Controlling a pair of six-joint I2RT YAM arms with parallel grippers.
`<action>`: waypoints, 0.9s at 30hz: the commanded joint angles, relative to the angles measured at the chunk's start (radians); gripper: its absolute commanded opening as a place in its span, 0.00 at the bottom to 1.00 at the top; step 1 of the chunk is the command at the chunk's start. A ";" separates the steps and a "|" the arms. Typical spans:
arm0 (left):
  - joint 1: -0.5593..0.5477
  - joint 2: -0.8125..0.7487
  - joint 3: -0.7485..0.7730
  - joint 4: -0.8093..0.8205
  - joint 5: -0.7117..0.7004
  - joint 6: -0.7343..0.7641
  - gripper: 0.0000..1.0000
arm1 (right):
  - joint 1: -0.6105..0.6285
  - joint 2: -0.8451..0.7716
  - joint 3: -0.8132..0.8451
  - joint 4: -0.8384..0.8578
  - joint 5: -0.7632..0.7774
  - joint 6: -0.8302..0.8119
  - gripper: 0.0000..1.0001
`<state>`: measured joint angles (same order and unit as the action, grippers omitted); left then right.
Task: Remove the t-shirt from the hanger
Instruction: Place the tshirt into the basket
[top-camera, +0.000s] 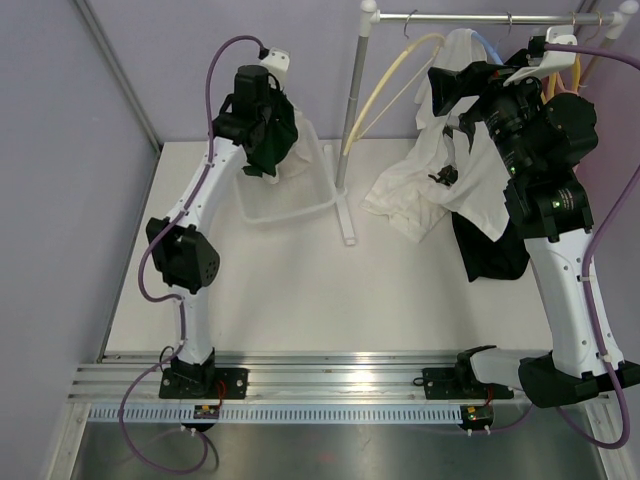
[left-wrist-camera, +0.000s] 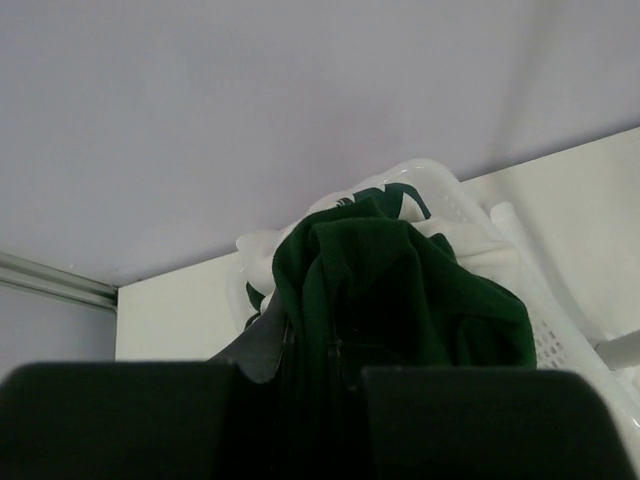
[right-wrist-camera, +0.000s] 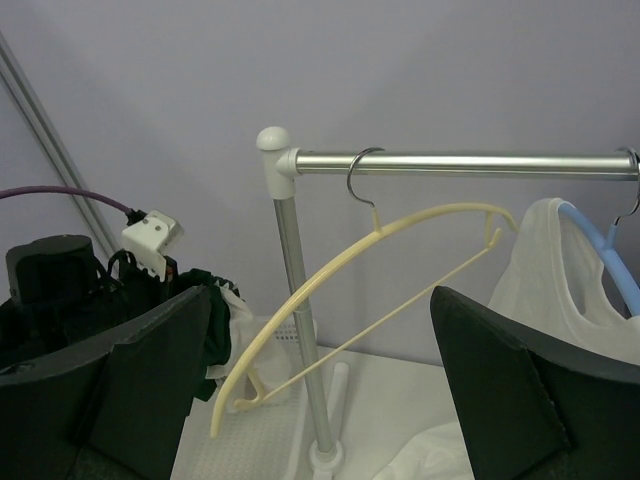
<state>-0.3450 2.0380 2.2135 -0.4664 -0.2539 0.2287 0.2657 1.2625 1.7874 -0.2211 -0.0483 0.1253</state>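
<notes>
Top external view showed the left claw raised above the white basket at the back left of the tabletop. It was clenched on a dark green t-shirt. The left wrist view confirmed the grip: green cloth ran down between the two fingers, with the basket directly beneath.

The right claw was released, its jaws spread wide and holding nothing. It stood in front of the rail, facing the hangers.

Position of the task item:
- The white t-shirt hung on the blue hanger near the middle of the rail.
- Its upper part was draped over the hanger. Its lower part trailed down onto the tabletop near the rack post.
- A cream hanger hung bare on the rail, just left of the blue one.
- A dark garment lay on the tabletop beside the right arm.

Progress assessment: the bare cream hanger and the green t-shirt held over the basket suggest one garment was already off. The green t-shirt was not yet let go into the basket. The white t-shirt was not yet off its hanger, so that removal appeared to be the main work left. The right claw was near that shirt but not on it.
</notes>
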 joint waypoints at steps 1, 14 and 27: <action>0.044 0.028 0.005 0.213 0.042 -0.061 0.00 | -0.003 -0.018 0.015 0.051 -0.025 0.004 0.99; 0.084 0.194 -0.058 0.239 0.108 -0.034 0.72 | -0.003 -0.029 -0.006 0.069 -0.016 -0.009 0.99; 0.066 -0.120 -0.165 0.207 0.203 -0.086 0.99 | -0.003 -0.031 -0.005 0.060 -0.007 -0.019 0.99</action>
<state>-0.2710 2.1017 2.0724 -0.3279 -0.0902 0.1696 0.2653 1.2503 1.7798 -0.1993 -0.0479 0.1238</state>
